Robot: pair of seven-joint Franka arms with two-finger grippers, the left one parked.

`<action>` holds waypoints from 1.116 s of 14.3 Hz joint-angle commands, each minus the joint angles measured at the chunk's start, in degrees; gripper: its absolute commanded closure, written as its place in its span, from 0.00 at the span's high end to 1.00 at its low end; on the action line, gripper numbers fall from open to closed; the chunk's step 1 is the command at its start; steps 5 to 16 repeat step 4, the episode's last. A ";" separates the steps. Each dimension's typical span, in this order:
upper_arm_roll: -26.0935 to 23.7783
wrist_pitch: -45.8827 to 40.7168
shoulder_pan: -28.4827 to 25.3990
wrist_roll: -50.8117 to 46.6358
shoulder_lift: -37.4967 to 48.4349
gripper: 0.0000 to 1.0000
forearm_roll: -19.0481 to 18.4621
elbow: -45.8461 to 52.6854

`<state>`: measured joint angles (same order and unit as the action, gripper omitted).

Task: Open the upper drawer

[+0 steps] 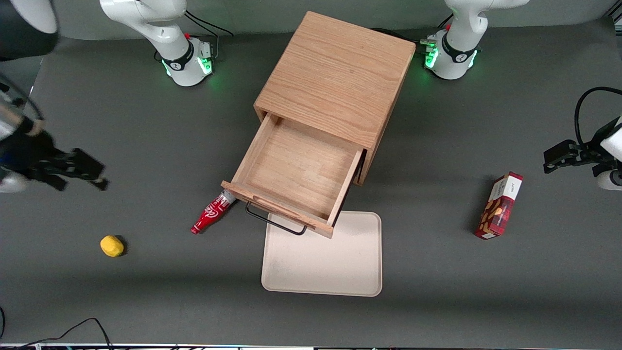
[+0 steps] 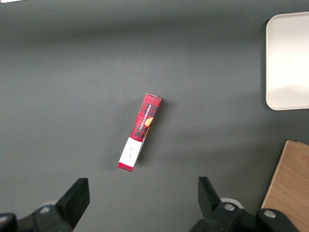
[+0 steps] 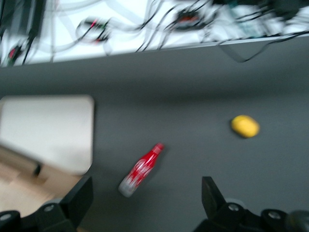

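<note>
The upper drawer of the oak cabinet stands pulled far out, its shallow wooden tray bare. Its black wire handle hangs over the cream tray. The lower drawer is hidden under it. My gripper is open and empty, off toward the working arm's end of the table, well apart from the drawer. In the right wrist view the gripper shows its two fingers wide apart above the table, with a corner of the drawer beside one finger.
A red bottle lies on the table near the drawer's front corner; it also shows in the right wrist view. A yellow lemon-like object lies nearer the front camera. A cream tray lies in front of the drawer. A red snack box lies toward the parked arm's end.
</note>
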<state>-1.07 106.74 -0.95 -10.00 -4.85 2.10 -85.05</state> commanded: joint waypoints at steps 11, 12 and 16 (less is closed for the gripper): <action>7.04 -0.99 -0.98 -1.95 7.40 1.00 0.71 -6.37; 7.04 -0.99 -0.98 -1.95 7.40 1.00 0.71 -6.37; 7.04 -0.99 -0.98 -1.95 7.40 1.00 0.71 -6.37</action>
